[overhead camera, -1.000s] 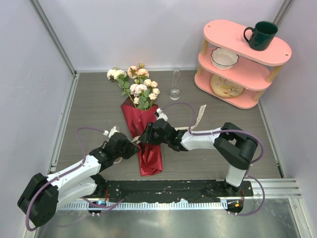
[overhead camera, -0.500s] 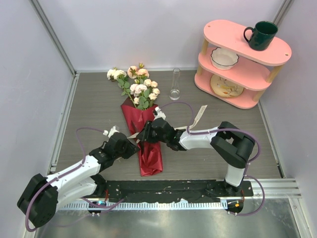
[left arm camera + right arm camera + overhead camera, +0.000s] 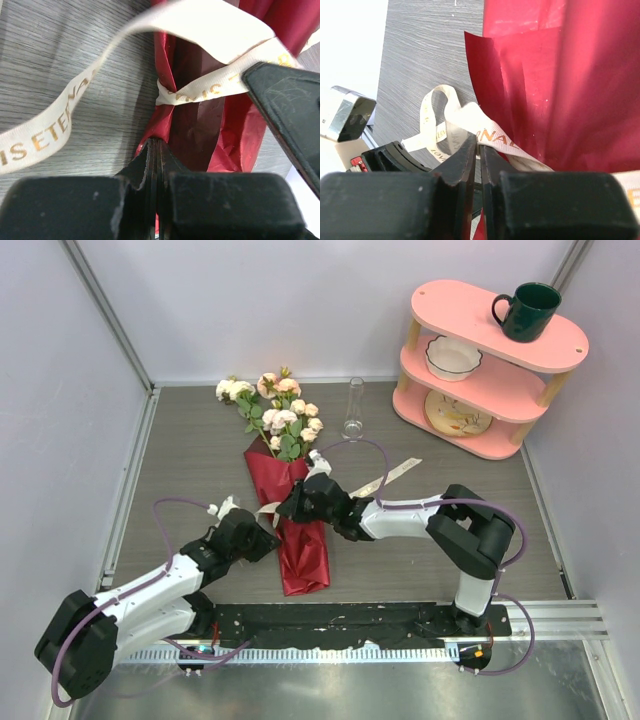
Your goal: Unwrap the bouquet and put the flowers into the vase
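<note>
1. My right gripper (image 3: 479, 142): fingers drawn together on the beige ribbon (image 3: 437, 107), pinching it where it crosses the wrapping paper (image 3: 560, 90). A loop of ribbon hangs left of my tips in the wrist view.
2. My left gripper (image 3: 156, 145): shut tight at the left edge of the paper, below the ribbon band. The paper seems to run in between the pads, but my own tips hide the contact, so I can't swear to it.
3. The bouquet (image 3: 303, 565) lies flat at the centre of the top view, right under both tools. Its long axis runs bottom to top of frame. The paper tail points toward the arm bases and the flowers (image 3: 285, 420) toward the back wall, leaning slightly left.
4. The ribbon crosses that axis, and one loose tail trails off to the right of frame. Judgement: the freeing pull should go sideways to the right, with the left gripper anchoring the wrap.
5. The vase (image 3: 353, 410) stands upright just right of the blooms, upper centre. My right arm is the nearer one.
6. Room: there is bare table (image 3: 190, 470) left of the wrap, and right of it up to the pink shelf (image 3: 450, 305). The back wall sits close behind the blooms and vase.
</note>
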Controlling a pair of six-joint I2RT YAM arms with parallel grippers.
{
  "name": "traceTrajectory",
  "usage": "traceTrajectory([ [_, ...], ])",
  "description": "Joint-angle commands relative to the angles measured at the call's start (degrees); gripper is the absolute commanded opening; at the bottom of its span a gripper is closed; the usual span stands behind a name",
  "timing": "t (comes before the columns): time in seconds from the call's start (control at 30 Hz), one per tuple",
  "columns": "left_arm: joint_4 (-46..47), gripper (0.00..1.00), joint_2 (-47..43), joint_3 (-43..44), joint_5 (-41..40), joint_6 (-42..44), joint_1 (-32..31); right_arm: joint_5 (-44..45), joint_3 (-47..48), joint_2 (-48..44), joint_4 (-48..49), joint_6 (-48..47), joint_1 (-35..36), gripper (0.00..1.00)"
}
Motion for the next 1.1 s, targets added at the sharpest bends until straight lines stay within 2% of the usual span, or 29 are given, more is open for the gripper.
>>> traceTrajectory([
  [0.0,-0.2,0.0,-0.6,0.1,-1.5,0.5,0.1,2.0,3.3,-0.5,4.4,-1.5,0.2,0.12],
  [0.1,-0.4,0.0,-0.5,0.3,-1.5,0.5,0.1,1.2,4.1,0.1,5.5,-3.3,0.2,0.01],
  [0.33,-1.9,0.0,-2.4,-0.5,-3.3,-0.5,0.1,-7.4,4.5,-5.5,14.9,-5.0,0.2,0.01],
  [0.6,-1.9,0.0,-3.8,-2.1,-4.8,-0.9,0.1,-10.3,11.3,-11.1,14.9,-2.6,0.2,0.01],
  [0.87,-1.4,0.0,-5.3,-3.3,-5.5,-1.4,0.1,-9.3,21.5,-14.3,5.4,-4.3,0.1,0.01],
  [0.97,-1.1,0.0,-5.9,-3.7,-5.6,-1.6,0.1,-8.0,28.9,-15.1,-0.7,-7.6,0.0,0.01],
  [1.07,-1.2,0.0,-6.2,-3.7,-5.8,-1.6,0.1,-5.3,37.8,-16.3,-8.9,-14.7,-0.4,0.01],
])
